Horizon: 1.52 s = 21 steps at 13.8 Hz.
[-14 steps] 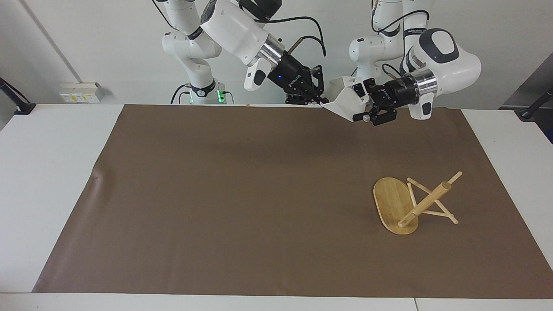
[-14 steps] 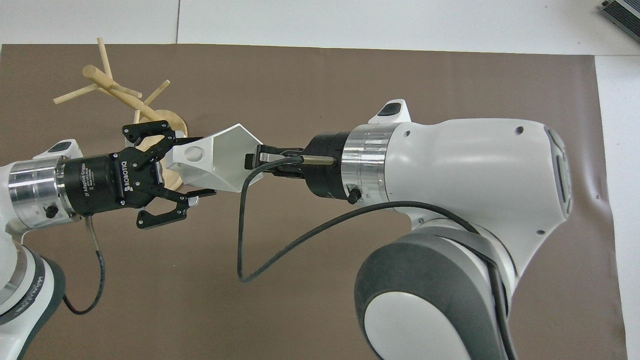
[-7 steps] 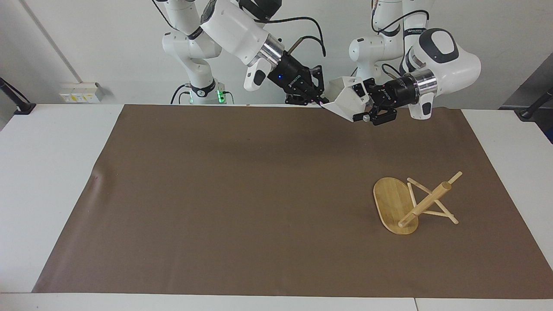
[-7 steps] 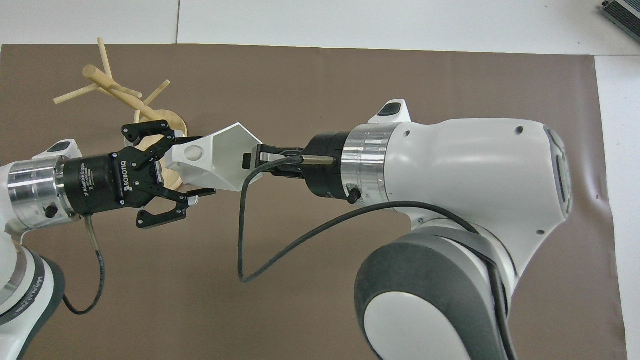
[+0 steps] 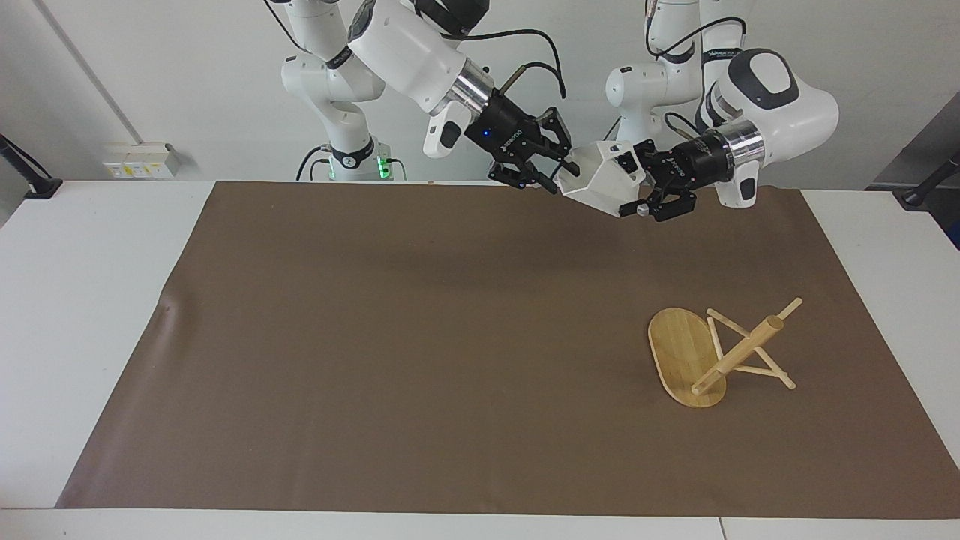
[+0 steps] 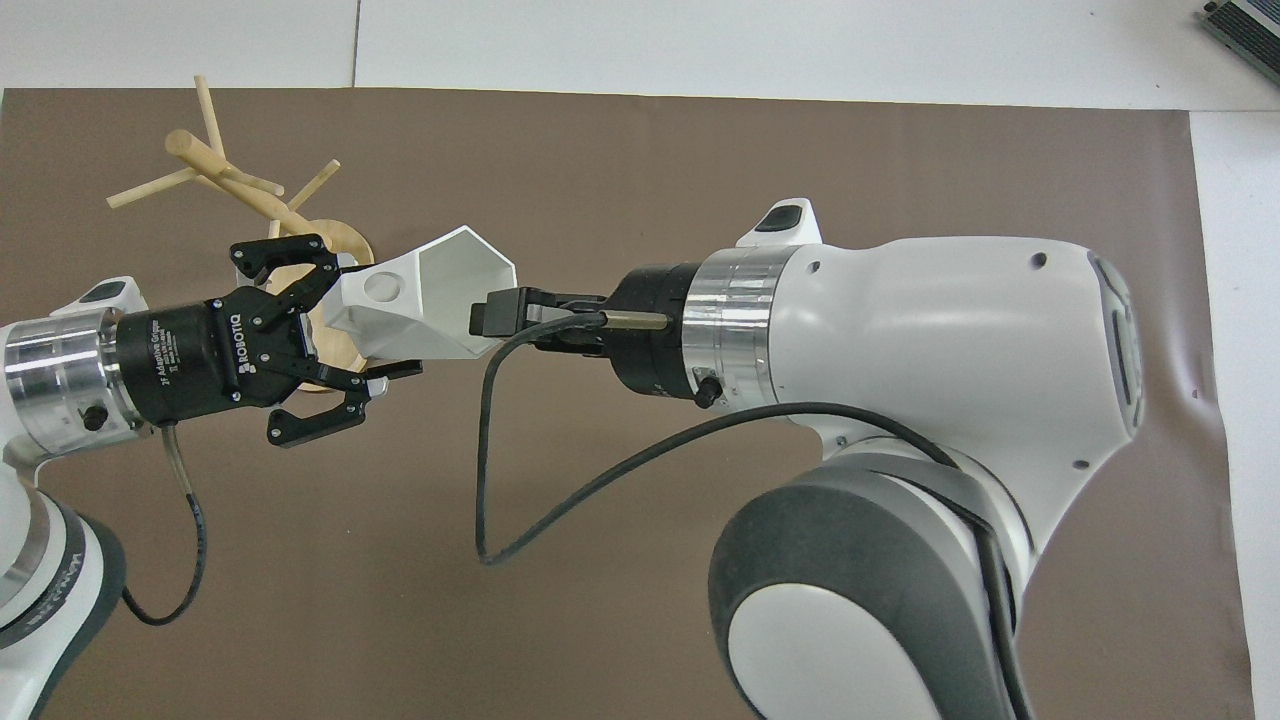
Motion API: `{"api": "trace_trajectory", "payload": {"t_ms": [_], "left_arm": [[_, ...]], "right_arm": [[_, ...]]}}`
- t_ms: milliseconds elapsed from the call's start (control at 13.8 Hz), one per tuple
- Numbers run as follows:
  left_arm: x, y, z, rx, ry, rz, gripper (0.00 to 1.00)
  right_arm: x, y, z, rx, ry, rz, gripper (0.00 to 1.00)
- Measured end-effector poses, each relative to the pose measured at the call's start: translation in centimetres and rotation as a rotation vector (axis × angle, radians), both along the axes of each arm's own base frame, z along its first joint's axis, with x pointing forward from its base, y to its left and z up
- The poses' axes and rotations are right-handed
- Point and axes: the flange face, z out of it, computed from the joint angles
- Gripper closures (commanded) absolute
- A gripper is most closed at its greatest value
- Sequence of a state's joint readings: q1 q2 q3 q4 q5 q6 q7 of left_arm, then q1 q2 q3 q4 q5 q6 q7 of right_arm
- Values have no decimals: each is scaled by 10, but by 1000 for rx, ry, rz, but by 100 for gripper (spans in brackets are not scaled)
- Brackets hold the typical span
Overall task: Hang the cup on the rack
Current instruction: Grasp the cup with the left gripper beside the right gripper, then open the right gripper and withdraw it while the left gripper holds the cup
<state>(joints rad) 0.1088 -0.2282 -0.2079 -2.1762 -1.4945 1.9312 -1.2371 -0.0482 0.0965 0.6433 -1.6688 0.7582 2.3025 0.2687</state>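
The white faceted cup [image 5: 592,180] hangs in the air over the edge of the mat nearest the robots. My left gripper [image 5: 632,185] is shut on its bottom and handle end; it also shows in the overhead view [image 6: 375,320], with the cup [image 6: 440,300] lying sideways, mouth toward the right arm. My right gripper [image 5: 558,168] is open at the cup's mouth, fingers spread either side of the rim; it shows edge-on in the overhead view [image 6: 488,318]. The bamboo rack [image 5: 686,356] lies tipped over on the mat toward the left arm's end, its post [image 6: 215,165] slanting on its pegs.
A brown mat [image 5: 420,337] covers most of the white table [image 5: 90,300]. A black cable [image 6: 480,470] loops down from the right wrist. A socket block [image 5: 139,160] sits at the wall past the right arm's end.
My right gripper has opened and let go of the cup's rim. My left gripper has drawn the cup slightly toward its own side.
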Motion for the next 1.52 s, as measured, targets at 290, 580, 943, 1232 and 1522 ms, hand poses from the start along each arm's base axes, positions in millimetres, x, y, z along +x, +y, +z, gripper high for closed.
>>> {"api": "trace_trajectory", "payload": {"t_ms": [290,580,943,1232,1522], "left_arm": [[0,2,-4,28,90,18,100],[3,10,-9,54,231,113,100],[3,24,-31,66,384,272,100],[1,16,-47,89,481,485,100],[-7,-6,-57,101,537,673,100]], "right_arm": [[0,-1,0,-8,-5,0,39],[7,-11,-3,-92,-56,4,39],[34,-64,-19,-280,-73,-13,39],[56,-133,-39,-519,-48,-28,39],[61,-194,-52,-736,12,-20,38]]}}
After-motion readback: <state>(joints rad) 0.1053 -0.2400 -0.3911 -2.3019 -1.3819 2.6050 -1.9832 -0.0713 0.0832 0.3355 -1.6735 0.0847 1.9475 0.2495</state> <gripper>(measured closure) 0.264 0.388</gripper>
